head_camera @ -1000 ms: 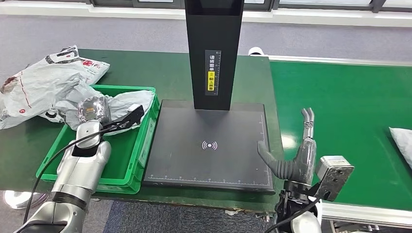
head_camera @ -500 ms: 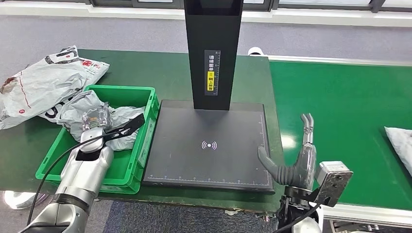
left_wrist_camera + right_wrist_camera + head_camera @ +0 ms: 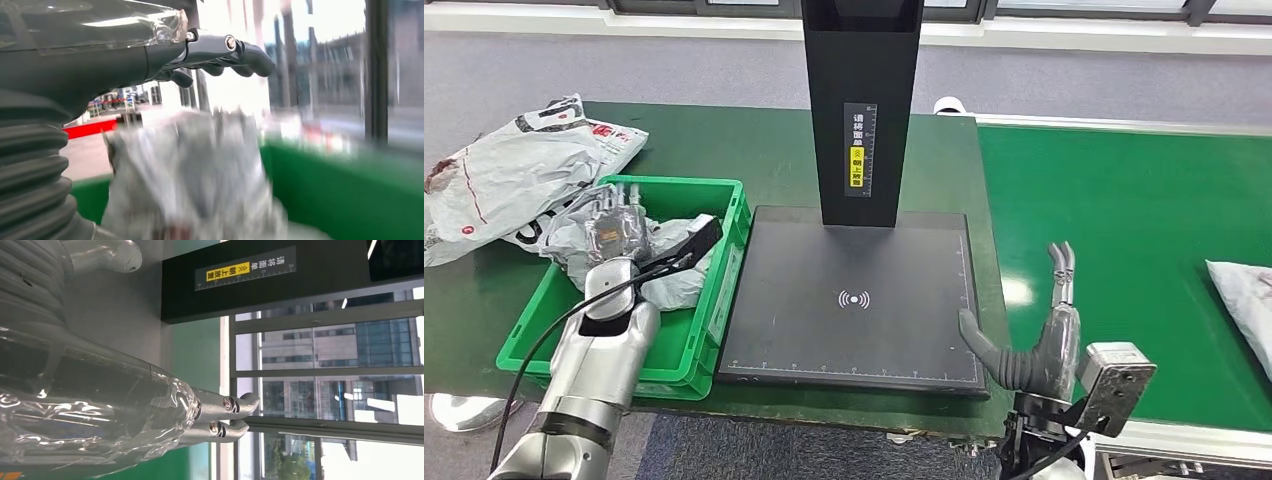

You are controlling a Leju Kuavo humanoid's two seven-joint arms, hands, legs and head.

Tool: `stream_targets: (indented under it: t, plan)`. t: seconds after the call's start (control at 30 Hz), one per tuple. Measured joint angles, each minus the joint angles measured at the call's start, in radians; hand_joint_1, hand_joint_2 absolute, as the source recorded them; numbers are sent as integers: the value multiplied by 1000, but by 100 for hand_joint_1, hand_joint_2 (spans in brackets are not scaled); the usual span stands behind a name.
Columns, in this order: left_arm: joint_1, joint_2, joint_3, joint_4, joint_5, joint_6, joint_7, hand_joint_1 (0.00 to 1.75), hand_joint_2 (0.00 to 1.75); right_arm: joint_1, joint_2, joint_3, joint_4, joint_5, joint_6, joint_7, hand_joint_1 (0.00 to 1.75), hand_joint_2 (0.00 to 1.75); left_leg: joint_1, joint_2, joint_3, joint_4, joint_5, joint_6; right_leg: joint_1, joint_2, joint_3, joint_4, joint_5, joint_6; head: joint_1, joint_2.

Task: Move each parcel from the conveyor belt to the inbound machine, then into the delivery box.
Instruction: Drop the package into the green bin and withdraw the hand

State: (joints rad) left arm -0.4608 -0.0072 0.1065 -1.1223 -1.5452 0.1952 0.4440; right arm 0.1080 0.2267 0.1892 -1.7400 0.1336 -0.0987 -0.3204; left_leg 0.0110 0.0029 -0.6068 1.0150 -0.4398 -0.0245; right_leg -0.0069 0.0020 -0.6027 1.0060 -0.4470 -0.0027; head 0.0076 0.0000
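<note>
Parcel (image 3: 659, 265) — apparently loose — beneath left hand (image 3: 624, 225)

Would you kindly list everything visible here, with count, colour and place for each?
Crate: one, green, on the table's left part, left of the scanner pad.
Parcel in crate: one, grey-white crumpled bag, under the left hand.
Parcels on table: a white-grey heap, count unclear, beyond the crate at far left.
Scanner pad: one, black, centre of the table.
Scanner column: one, black with a yellow label, at the pad's far edge.
Table: one, dark green.
Conveyor belt: one, bright green, right.
Parcel on belt: one, white-grey, at the right edge.
Left hand: over the crate, holding nothing.
Right hand: open, between pad and belt.
</note>
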Motion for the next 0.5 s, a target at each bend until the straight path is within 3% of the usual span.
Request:
stream_targets:
  t: [0.1, 0.27, 0.33, 0.4, 0.47, 0.5]
  plan:
    - [47, -12, 6, -140, 12, 161, -39, 0, 0, 7, 0, 0, -3, -1, -1, 1, 0, 175, 0, 0, 0, 0, -1, 0, 0, 0, 0, 0, -1, 0, 0, 0]
    - [163, -52, 9, -448, 128, 451, -208, 0, 0, 19, -1, 0, -4, -4, -2, -3, 0, 175, 0, 1, 0, 0, -3, 0, 0, 1, 0, 0, -3, -1, 0, 0]
    - [205, -87, 9, -575, 250, 494, -346, 0, 87, 20, -2, 0, -3, -4, -4, -5, 0, 175, 0, 1, 0, 0, -4, 0, -1, 0, 0, 0, -4, 0, 0, 0]
    - [242, -130, 9, -674, 461, 503, -540, 0, 175, 17, -4, 0, 1, 0, -12, -5, 0, 175, 0, 0, 1, 0, -5, 1, -1, 0, 1, -1, -5, 1, 0, 0]
    - [275, -162, 1, -734, 678, 505, -678, 0, 175, 12, -4, -2, 10, 6, -24, -2, 0, 175, -1, 0, 1, 0, -6, 1, -1, -1, 2, -1, -5, 1, 0, 0]
    - [287, -170, -9, -749, 768, 503, -706, 0, 175, 9, -5, -7, 14, 9, -29, 0, 0, 175, -1, 0, 1, 0, -6, 1, -1, -1, 2, -1, -5, 1, 0, 0]
